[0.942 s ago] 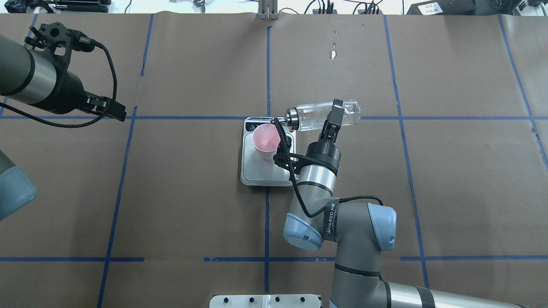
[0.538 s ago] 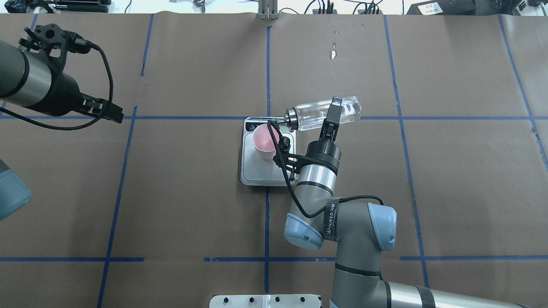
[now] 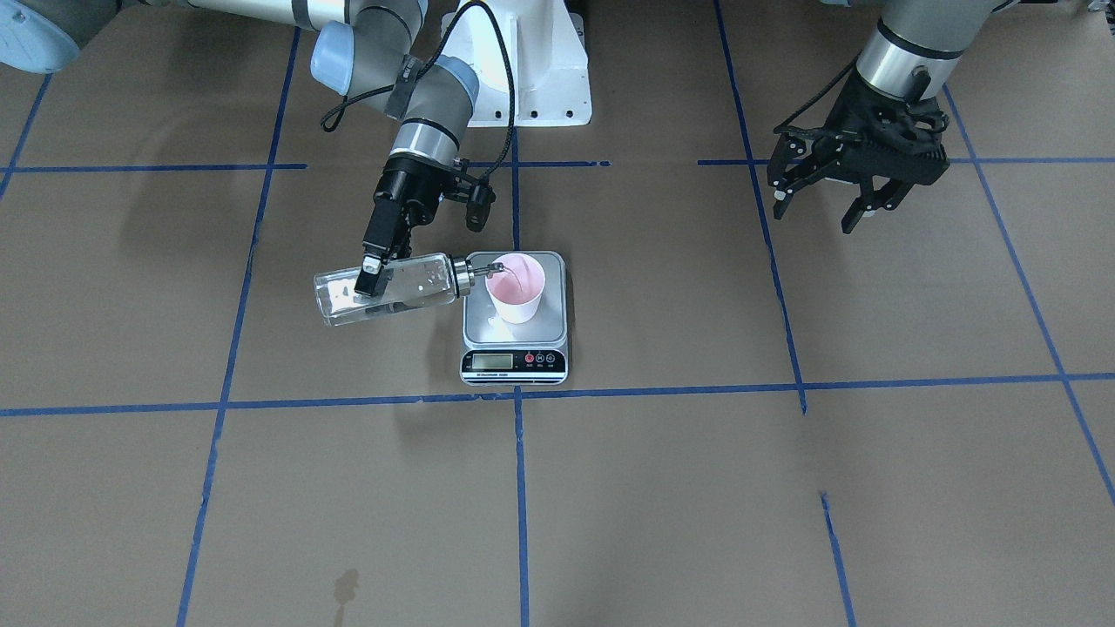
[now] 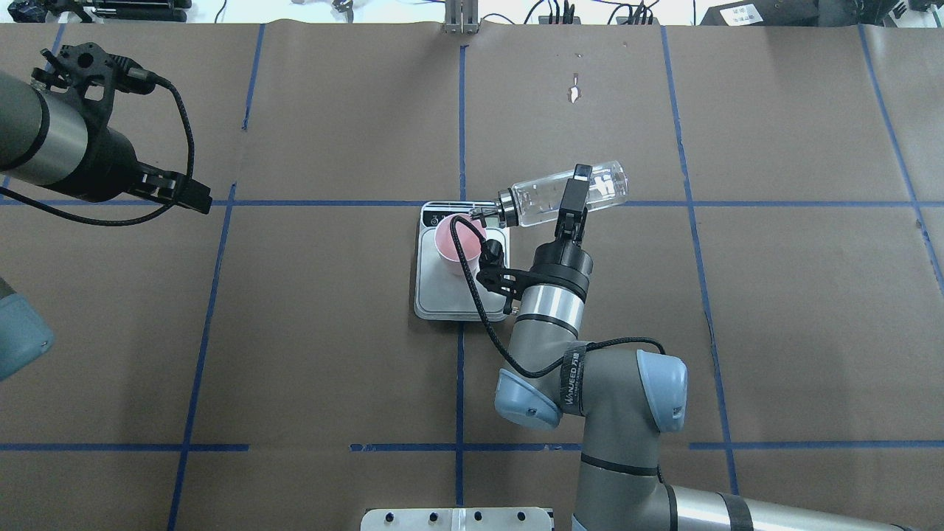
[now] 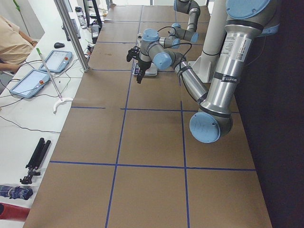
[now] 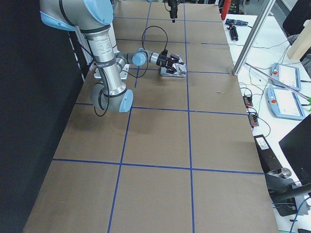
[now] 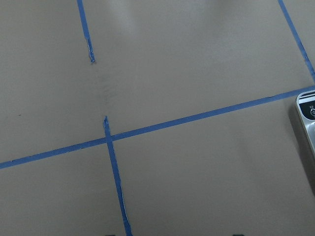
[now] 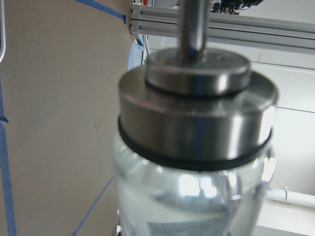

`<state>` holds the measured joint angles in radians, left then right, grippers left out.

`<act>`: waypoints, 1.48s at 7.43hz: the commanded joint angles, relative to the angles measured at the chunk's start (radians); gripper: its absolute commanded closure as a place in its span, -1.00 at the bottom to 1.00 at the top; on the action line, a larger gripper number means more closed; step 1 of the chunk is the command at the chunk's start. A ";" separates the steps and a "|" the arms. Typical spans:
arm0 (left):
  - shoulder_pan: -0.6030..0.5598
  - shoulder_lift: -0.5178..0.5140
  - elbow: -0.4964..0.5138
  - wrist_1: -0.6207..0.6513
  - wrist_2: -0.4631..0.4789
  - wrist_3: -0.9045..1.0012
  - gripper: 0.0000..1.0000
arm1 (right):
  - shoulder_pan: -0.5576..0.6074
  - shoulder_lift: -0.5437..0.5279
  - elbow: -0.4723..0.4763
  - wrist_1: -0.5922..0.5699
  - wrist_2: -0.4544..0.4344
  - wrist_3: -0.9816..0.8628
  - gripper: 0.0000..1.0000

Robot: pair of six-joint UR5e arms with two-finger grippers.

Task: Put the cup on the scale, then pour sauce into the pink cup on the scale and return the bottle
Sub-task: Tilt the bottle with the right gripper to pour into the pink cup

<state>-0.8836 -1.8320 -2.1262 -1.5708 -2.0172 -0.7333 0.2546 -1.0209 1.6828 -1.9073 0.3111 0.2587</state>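
Observation:
The pink cup (image 3: 516,294) (image 4: 451,240) stands upright on the steel platform of the scale (image 3: 476,329) (image 4: 435,295). My right gripper (image 3: 369,282) (image 4: 576,186) is shut on the clear glass bottle (image 3: 409,290) (image 4: 535,204). The bottle is tipped almost level, its silver spout over the cup's rim. A thin stream of clear sauce (image 3: 516,277) runs into the cup. The right wrist view is filled by the bottle's metal cap (image 8: 197,118). My left gripper (image 3: 814,218) (image 4: 193,196) hangs open and holds nothing, far off to the side.
Blue tape lines grid the brown paper over the table. The robot's white base plate (image 3: 531,78) sits behind the scale. A small wet spot marks the far paper. A side desk holds tablets (image 5: 57,61), and a person (image 5: 12,42) sits there.
The bottle has tilted further, its base rising and its spout dipping toward the cup. The right wrist shifted slightly right. The left gripper drew back a little to the left.

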 commanded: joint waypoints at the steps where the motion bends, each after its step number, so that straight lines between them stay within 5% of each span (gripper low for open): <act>1: 0.000 -0.001 0.000 0.000 0.000 -0.003 -0.68 | -0.001 -0.013 0.000 -0.003 -0.012 -0.063 1.00; 7: 0.002 -0.001 0.002 0.000 0.000 -0.008 -0.68 | 0.003 -0.013 0.005 0.007 -0.043 -0.127 1.00; 11: 0.002 -0.001 0.003 0.000 0.000 -0.008 -0.68 | 0.002 -0.016 0.008 0.011 -0.030 0.029 1.00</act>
<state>-0.8821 -1.8331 -2.1233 -1.5708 -2.0172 -0.7409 0.2575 -1.0346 1.6910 -1.8968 0.2760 0.2309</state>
